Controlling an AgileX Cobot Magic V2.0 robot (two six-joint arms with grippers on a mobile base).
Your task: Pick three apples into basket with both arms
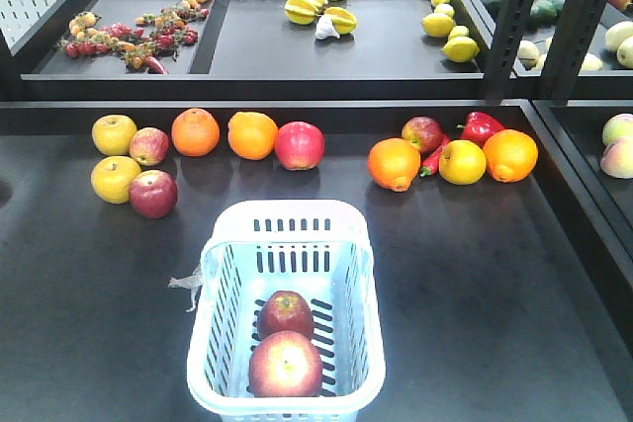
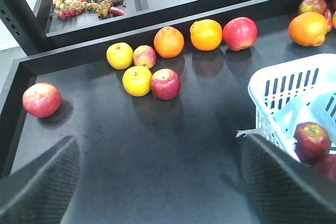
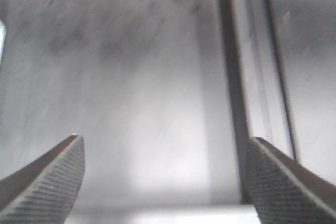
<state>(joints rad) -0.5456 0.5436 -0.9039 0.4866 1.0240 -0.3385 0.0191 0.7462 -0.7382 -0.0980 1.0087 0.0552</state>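
With two apples (image 1: 286, 338) already in the basket (image 1: 348, 262) and both claws spread apart and empty, I'd send the left claw (image 2: 157, 182) to the dark apple (image 2: 165, 84) beyond the basket's left corner, though the right claw (image 3: 163, 177) shows only blur.

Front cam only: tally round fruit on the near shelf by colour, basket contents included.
Round red apples: 6 (2 inside the pale slotted plastic basket)
Round oranges: 4
Round yellow fruits: 3
Total: 13
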